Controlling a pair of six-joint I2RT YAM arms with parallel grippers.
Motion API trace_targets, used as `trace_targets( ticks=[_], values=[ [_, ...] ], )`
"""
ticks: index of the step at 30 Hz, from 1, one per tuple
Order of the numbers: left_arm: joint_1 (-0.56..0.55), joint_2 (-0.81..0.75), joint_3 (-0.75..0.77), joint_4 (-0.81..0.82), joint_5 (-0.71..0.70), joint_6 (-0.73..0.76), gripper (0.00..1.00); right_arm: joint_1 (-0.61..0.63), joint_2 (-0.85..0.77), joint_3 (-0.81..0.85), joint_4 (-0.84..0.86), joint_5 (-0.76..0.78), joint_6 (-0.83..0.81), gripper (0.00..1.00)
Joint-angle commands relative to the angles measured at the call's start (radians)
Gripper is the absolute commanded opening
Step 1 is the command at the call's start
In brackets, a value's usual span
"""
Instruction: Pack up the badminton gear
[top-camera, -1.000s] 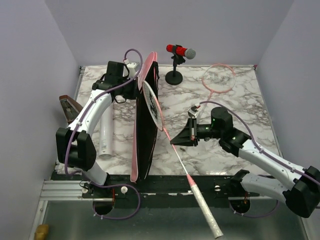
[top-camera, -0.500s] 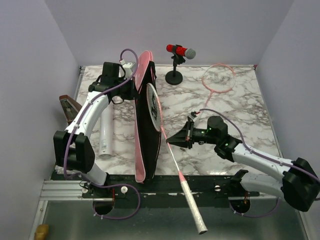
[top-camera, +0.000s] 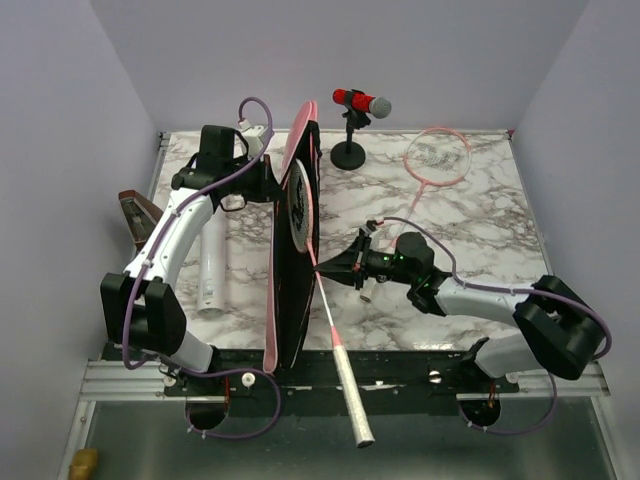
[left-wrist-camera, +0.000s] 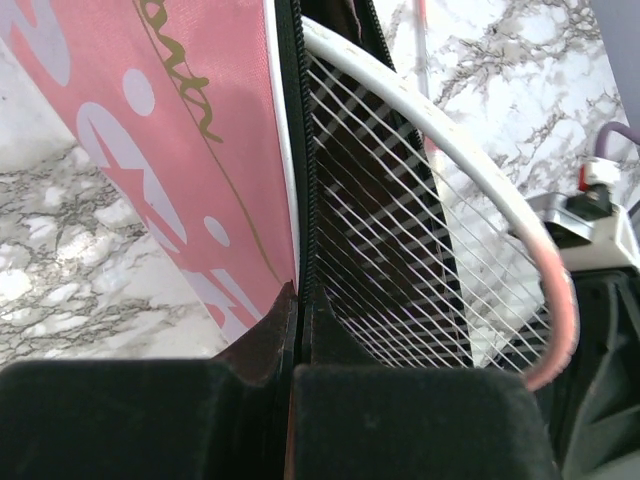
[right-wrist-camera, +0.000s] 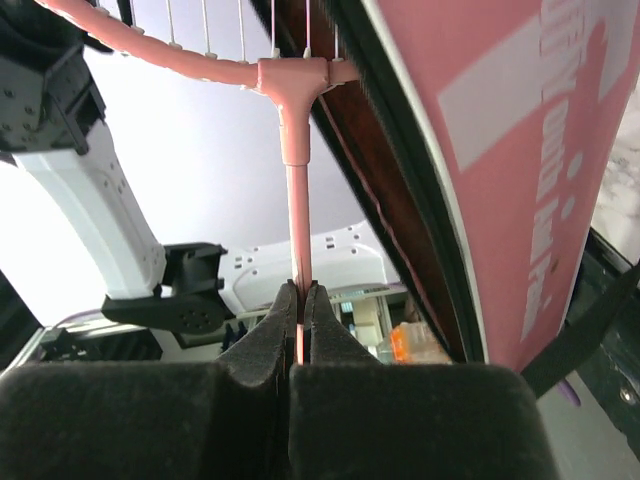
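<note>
At bag (top-camera: 288, 290) mouth: left fingers (left-wrist-camera: 130, 420) pinch bag; right fingers (right-wrist-camera: 420, 420) (arm outstretched) clamp racket (top-camera: 350, 390).

The right end effector (top-camera: 325, 268) has moved left across the bench (top-camera: 450, 215) up to the pink bag (top-camera: 283, 300). It has carried the racket (top-camera: 333, 340) head deeper into the open zipper. The white handle (top-camera: 352, 400) has swung left, and the right arm now stretches lower.
</note>
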Motion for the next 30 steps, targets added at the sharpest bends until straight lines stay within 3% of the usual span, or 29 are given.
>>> trace_targets(
  ticks=[1, 17, 30],
  values=[
    [0.001, -0.055, -0.009, 0.002, 0.069, -0.002, 0.00, 0.005, 0.086, 0.049, 0.177, 0.067, 0.079, 0.01],
    [-0.003, -0.083, -0.016, -0.070, 0.120, 0.008, 0.00, 0.004, 0.322, 0.266, 0.242, 0.124, 0.053, 0.01],
    [-0.003, -0.115, -0.030, -0.112, 0.159, 0.026, 0.00, -0.049, 0.424, 0.380, 0.156, 0.050, -0.020, 0.01]
  ],
)
